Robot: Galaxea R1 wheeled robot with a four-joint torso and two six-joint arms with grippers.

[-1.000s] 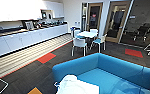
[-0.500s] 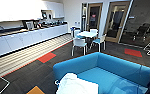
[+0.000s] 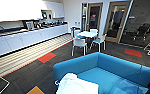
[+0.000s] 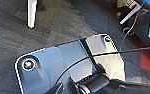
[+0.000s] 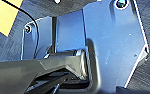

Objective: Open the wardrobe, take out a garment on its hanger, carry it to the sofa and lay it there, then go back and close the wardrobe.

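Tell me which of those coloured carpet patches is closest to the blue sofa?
The orange-yellow patch at the near edge of the floor, just beside the sofa arm. The two red patches lie farther out, towards the white table.

The garment point(image 3: 77, 85) lies on the sofa point(image 3: 111, 72), at its left end. Behind the sofa stand a table point(image 3: 87, 34) and chairs point(image 3: 79, 44) (doors point(image 3: 116, 21) behind them); a counter point(image 3: 28, 37) runs along the left.

Office break room or staff pantry, long white counter point(image 3: 28, 37) with wall cabinets point(image 3: 18, 8) and appliances, small table point(image 3: 87, 34) ringed by white chairs point(image 3: 79, 44), blue sofa point(image 3: 103, 70), carpet tiles point(image 3: 47, 57), glazed wooden doors point(image 3: 116, 21) to adjoining rooms.
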